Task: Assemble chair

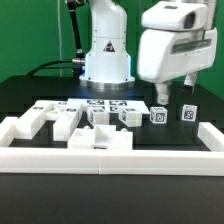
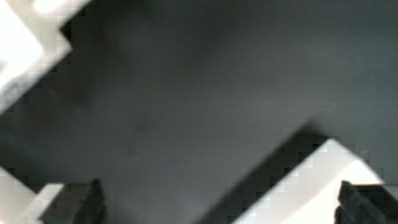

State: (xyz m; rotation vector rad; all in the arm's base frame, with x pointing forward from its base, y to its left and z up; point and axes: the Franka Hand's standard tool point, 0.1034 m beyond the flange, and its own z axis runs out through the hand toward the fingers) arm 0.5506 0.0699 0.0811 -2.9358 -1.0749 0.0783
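The chair is in loose white parts on the black table. A large flat piece [image 1: 28, 122] lies at the exterior view's left, and another chunky piece [image 1: 75, 122] lies beside it. Small tagged blocks [image 1: 130, 116] stand in a row, with two more [image 1: 158, 115] [image 1: 188, 112] toward the right. My gripper [image 1: 177, 92] hangs above the right-hand blocks, clear of them. It is open and empty. In the wrist view my gripper [image 2: 217, 212] shows two dark fingertips [image 2: 71, 205] wide apart over bare black table.
The marker board [image 1: 105, 103] lies behind the parts, in front of the robot base [image 1: 105, 60]. A low white border wall [image 1: 110, 152] runs along the front and up both sides. Blurred white shapes [image 2: 22, 55] [image 2: 329, 165] lie at two corners of the wrist view.
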